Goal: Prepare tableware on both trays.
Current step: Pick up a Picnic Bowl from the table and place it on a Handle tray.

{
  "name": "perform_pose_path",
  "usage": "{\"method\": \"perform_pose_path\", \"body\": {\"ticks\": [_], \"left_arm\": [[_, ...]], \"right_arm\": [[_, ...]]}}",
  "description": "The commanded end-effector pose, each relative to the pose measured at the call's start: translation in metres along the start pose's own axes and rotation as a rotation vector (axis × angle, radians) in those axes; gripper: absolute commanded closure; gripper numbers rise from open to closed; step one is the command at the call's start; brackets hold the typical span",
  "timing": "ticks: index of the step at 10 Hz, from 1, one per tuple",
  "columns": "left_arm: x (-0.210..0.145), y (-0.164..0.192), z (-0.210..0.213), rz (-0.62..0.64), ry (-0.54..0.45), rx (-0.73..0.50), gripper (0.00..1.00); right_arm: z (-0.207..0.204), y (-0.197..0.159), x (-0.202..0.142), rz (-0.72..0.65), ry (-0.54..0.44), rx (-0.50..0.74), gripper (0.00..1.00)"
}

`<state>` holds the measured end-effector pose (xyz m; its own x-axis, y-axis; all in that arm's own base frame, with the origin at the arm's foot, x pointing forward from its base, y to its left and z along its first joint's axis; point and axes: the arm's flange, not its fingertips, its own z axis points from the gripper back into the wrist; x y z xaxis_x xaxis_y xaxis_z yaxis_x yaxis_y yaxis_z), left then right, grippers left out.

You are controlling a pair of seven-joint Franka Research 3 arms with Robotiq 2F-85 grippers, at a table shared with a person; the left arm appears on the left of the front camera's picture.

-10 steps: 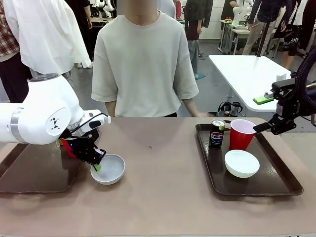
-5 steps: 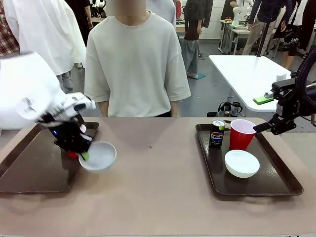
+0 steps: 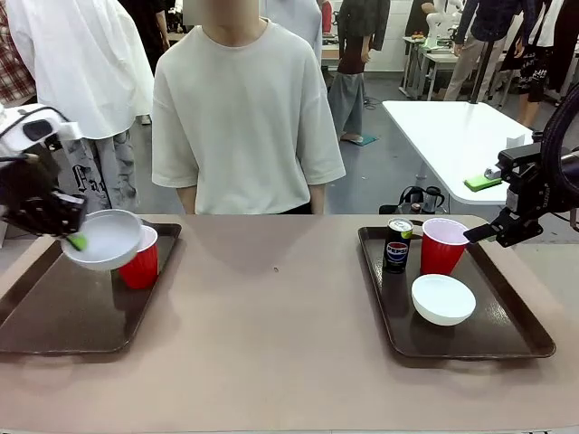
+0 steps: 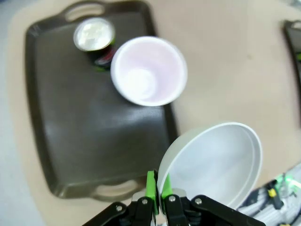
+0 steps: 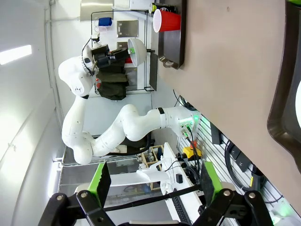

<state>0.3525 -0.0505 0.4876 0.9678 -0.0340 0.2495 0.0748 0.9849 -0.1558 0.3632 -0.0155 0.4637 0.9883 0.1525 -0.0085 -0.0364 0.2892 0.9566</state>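
My left gripper (image 3: 76,239) is shut on the rim of a white bowl (image 3: 106,239) and holds it tilted in the air over the left tray (image 3: 63,316). In the left wrist view the green pads (image 4: 151,184) pinch the bowl (image 4: 216,157) above the tray's (image 4: 70,132) edge. A red cup (image 4: 148,70) and a soda can (image 4: 94,35) stand on that tray. The red cup (image 3: 140,264) is partly behind the bowl. The right tray (image 3: 507,339) carries a can (image 3: 398,244), a red cup (image 3: 441,246) and a bowl (image 3: 443,299). My right gripper (image 3: 481,233) hovers open beside that cup, and the right gripper (image 5: 155,188) grips nothing.
A person in a pale T-shirt (image 3: 244,108) stands at the table's far edge, hands down. Bare tan tabletop (image 3: 280,316) lies between the two trays. A white table (image 3: 452,136) and other people stand farther back.
My left arm has lifted the bowl off the table and carried it up and to the left, over the left tray. The red cup behind it has come into sight. The right arm has not moved.
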Motion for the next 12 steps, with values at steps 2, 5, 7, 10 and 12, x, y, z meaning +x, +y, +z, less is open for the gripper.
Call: {"method": "perform_pose_path", "body": {"ticks": [2,5,7,10,12], "left_arm": [[-0.002,0.046,-0.023,0.029,0.032,0.085,1.0],[-0.001,0.078,-0.06,0.028,0.058,0.128,1.0],[0.005,0.092,-0.09,0.034,0.082,0.135,1.0],[0.008,0.103,-0.119,0.033,0.125,0.127,1.0],[0.009,0.109,-0.137,0.036,0.161,0.127,1.0]], "right_arm": [[0.002,-0.002,0.0,0.017,0.019,-0.009,0.0],[0.002,-0.002,0.0,0.017,0.019,-0.009,0.0],[0.002,-0.002,0.0,0.017,0.019,-0.009,0.0],[0.002,-0.002,0.0,0.017,0.019,-0.009,0.0],[0.002,-0.002,0.0,0.017,0.019,-0.009,0.0]]}}
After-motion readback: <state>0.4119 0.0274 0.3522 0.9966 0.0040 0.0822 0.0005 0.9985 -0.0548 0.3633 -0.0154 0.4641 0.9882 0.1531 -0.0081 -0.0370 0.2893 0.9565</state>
